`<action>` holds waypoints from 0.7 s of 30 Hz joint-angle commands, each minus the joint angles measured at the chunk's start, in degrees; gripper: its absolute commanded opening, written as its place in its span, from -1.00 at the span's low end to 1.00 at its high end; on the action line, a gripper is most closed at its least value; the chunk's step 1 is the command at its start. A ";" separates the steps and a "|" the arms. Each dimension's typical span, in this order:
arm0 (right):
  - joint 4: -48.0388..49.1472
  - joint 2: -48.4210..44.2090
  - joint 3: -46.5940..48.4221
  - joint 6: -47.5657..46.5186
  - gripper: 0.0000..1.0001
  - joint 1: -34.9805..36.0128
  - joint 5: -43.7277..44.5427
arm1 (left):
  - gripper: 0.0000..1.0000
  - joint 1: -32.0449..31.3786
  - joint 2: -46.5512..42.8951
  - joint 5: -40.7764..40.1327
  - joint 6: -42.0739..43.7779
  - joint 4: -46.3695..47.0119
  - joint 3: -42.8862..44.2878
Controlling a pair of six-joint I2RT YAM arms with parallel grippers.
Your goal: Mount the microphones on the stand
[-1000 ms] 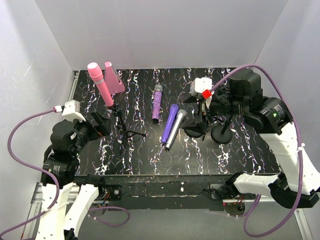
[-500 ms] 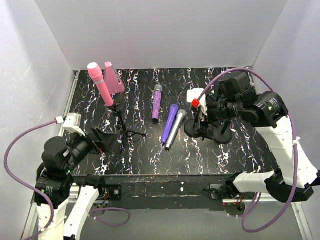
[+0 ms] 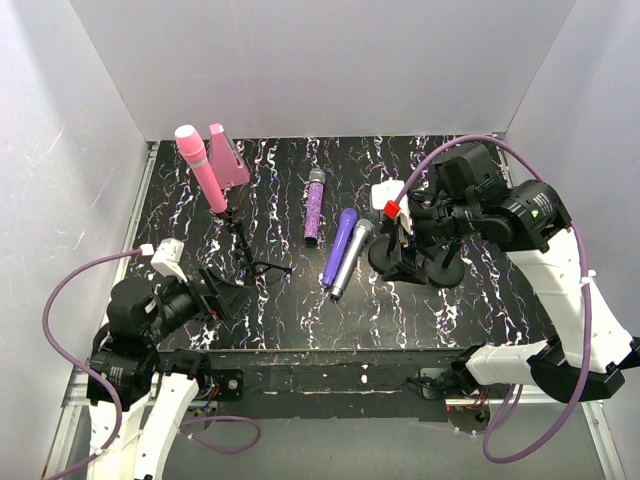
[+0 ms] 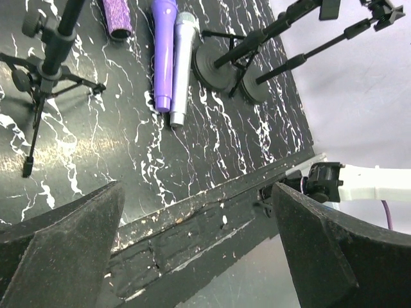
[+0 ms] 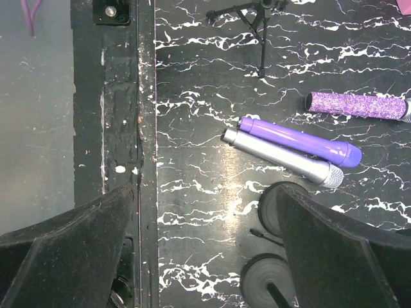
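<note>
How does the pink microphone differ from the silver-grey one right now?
The pink microphone stands tilted on the tripod stand; the silver-grey microphone lies flat on the table against the plain purple microphone. The pink microphone is pink all over; the silver-grey microphone has a mesh head. Both are stick-shaped handhelds.

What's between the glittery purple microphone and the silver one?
The plain purple microphone, lying right beside the silver microphone, as the top view shows.

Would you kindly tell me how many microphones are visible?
4: pink microphone on the left tripod; glittery purple microphone lying mid-table; plain purple microphone and silver-grey microphone lying side by side, beside it.
</note>
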 commanded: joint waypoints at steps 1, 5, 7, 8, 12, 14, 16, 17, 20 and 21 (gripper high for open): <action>-1.69 0.24 0.28 -0.92 0.97 -0.20 -3.17 | 0.96 -0.15 0.24 4.02 -0.05 0.21 -2.07; -2.22 0.07 -0.77 -1.63 0.97 -0.20 -4.93 | 0.96 -0.15 2.09 3.32 1.71 -0.31 -2.69; -2.31 0.07 -1.04 -1.89 0.97 -0.20 -5.19 | 0.96 -0.15 2.79 2.09 2.50 -0.49 -2.87; -2.31 0.15 -1.04 -2.06 0.97 -0.20 -5.11 | 0.96 -0.15 3.32 1.91 3.02 -0.49 -3.13; -2.31 0.59 -0.95 -2.24 0.97 -0.20 -5.72 | 0.97 -0.15 5.95 0.69 4.87 -0.58 -2.69; -2.31 0.77 -0.95 -2.24 0.97 -0.20 -6.16 | 0.96 -0.15 6.48 -0.80 5.49 -0.23 -2.34; -2.13 1.12 -0.69 -2.24 0.97 -0.20 -6.51 | 0.96 -0.15 7.01 -2.65 5.66 1.34 -2.69; -2.04 1.38 -0.51 -2.24 0.97 -0.20 -6.69 | 0.95 -0.15 7.54 -3.27 5.40 2.83 -3.04; -2.13 2.44 0.72 -2.24 0.97 -0.20 -7.13 | 0.92 -0.15 9.73 -4.32 4.00 8.19 -4.36; -2.04 2.79 1.16 -2.24 0.97 -0.20 -7.13 | 0.93 -0.15 10.52 -4.59 3.73 10.13 -4.62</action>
